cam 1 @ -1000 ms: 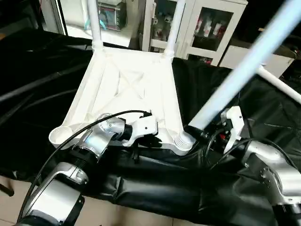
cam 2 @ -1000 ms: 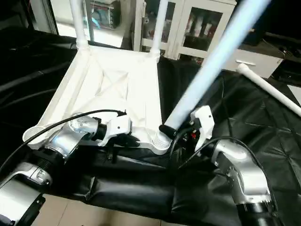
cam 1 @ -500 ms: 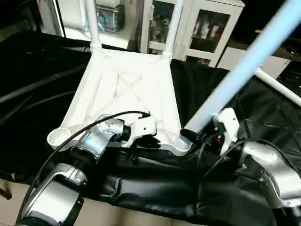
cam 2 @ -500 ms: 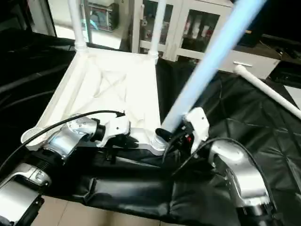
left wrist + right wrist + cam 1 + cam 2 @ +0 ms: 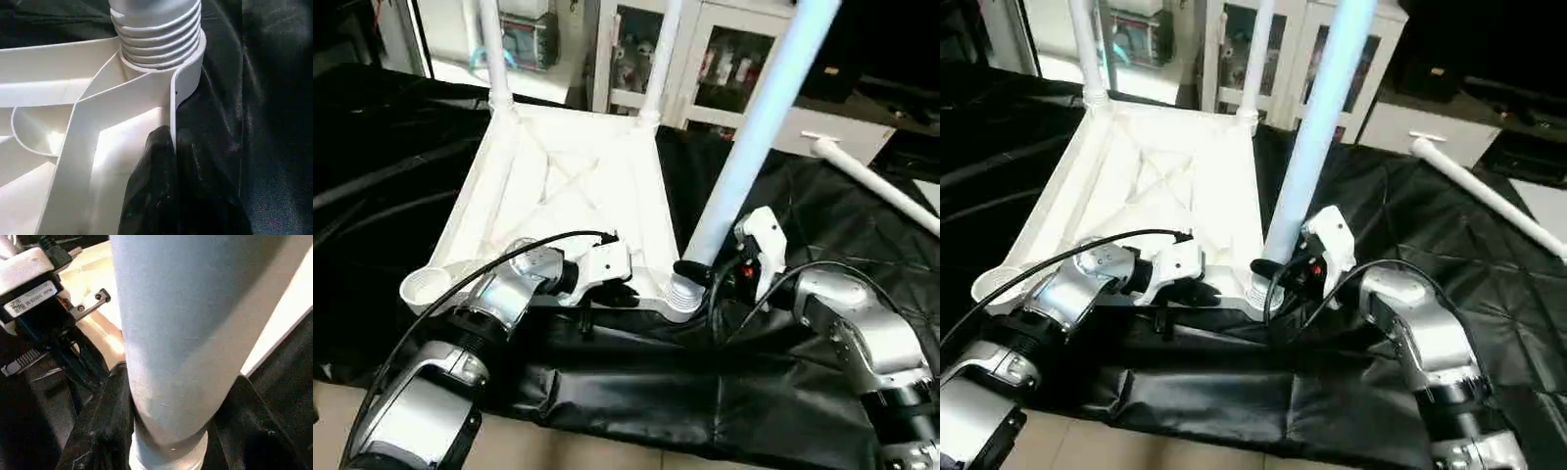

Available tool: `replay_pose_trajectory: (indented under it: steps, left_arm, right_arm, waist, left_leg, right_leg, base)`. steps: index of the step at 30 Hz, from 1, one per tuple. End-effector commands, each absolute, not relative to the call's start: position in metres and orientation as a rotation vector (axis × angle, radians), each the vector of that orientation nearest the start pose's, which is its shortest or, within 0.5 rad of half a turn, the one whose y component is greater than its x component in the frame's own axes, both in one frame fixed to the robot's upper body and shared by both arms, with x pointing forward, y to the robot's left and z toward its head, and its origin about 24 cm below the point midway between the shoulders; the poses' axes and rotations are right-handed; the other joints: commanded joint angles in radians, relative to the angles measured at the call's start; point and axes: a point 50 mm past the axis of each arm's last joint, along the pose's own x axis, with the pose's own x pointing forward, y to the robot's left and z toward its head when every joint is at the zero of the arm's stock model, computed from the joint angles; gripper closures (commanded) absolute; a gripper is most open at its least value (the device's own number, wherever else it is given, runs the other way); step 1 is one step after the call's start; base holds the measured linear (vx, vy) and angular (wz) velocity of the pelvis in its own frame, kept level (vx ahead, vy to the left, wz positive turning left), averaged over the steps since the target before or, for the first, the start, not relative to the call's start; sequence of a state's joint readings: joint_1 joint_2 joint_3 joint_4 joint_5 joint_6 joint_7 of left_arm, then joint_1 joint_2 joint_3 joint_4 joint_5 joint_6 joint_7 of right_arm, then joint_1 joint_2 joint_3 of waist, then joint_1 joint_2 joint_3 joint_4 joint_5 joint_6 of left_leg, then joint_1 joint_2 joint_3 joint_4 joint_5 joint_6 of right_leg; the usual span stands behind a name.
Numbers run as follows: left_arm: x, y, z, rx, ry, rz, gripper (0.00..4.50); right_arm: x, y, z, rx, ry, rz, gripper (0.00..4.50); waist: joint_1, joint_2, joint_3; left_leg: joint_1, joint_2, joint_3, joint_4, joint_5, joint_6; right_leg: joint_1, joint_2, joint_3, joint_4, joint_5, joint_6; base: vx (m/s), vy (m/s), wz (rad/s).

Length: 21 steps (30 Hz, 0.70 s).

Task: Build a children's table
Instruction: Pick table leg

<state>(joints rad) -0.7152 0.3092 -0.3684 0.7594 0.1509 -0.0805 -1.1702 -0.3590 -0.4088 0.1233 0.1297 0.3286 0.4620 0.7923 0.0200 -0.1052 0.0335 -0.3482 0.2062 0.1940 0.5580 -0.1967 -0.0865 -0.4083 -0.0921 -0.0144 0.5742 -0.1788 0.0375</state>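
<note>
Tabletop, white plastic, lies upside down on a black cloth, its X-ribbed underside facing up and its long axis running away from the robot. Two legs stand upright in the far corner sockets: far left leg and far right leg. Near right leg rises from the near right corner socket, tilted slightly away from vertical, with its ribbed end seated in the socket. Near left corner socket is an open round cup. A fourth leg lies flat on the cloth to the robot's right, well apart from the tabletop. Left gripper is clenched on the near rim of the tabletop, between the two near sockets; in the left wrist view its black fingers pinch the thin upright wall of the rim just beside the ribbed leg end. Right gripper grasps the near right leg low on its shaft, just above the socket; in the right wrist view its fingers stand on either side of the tube. White cabinets with glass doors stand beyond the cloth.
</note>
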Motion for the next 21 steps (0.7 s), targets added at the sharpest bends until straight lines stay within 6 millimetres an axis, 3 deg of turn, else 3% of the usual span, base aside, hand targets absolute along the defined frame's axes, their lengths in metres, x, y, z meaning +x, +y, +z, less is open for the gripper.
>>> replay_pose_trajectory:
  steps: [1,7,14,17,21]
  left_arm:
    - [0.319,0.107,0.038,0.602,0.463,-1.448,4.5]
    - [0.319,0.107,0.038,0.602,0.462,-1.45,4.5]
    - [0.318,0.105,0.037,0.603,0.465,-1.458,4.5]
    - [0.318,0.106,0.038,0.603,0.467,-1.461,4.5]
    - [0.319,0.106,0.039,0.605,0.469,-1.463,4.5]
  right_arm:
    - [0.277,-0.177,0.007,-0.021,0.658,0.746,2.67]
    - [0.271,-0.179,-0.006,-0.048,0.678,0.709,2.67]
    - [0.27,-0.18,-0.018,-0.054,0.714,0.647,2.67]
    - [0.282,-0.182,-0.01,-0.067,0.666,0.612,2.67]
    - [0.296,-0.183,0.009,-0.049,0.6,0.624,2.67]
  waist:
    - [-0.002,0.016,-0.004]
    - [-0.017,0.024,-0.002]
    - [-0.027,0.024,0.004]
    - [-0.035,0.026,0.004]
    - [-0.047,0.033,0.003]
  left_leg:
    - [0.0,0.025,-0.028,-0.086,-0.494,-0.029]
    - [0.001,0.026,-0.034,-0.093,-0.542,-0.035]
    - [0.002,0.021,-0.049,-0.097,-0.614,-0.038]
    - [0.004,0.019,-0.06,-0.099,-0.65,-0.036]
    - [-0.003,0.021,-0.068,-0.107,-0.657,-0.043]
  right_leg:
    - [-0.004,-0.038,0.017,-0.1,-0.581,-0.075]
    - [-0.006,-0.033,0.012,-0.103,-0.542,-0.088]
    - [-0.012,-0.036,0.008,-0.117,-0.635,-0.062]
    - [-0.012,-0.038,0.004,-0.123,-0.666,-0.053]
    - [-0.003,-0.037,-0.001,-0.118,-0.572,-0.084]
  base:
    - [0.0,0.0,0.0]
    - [0.0,0.0,0.0]
    - [0.0,0.0,0.0]
    - [0.0,0.0,0.0]
    - [0.0,0.0,0.0]
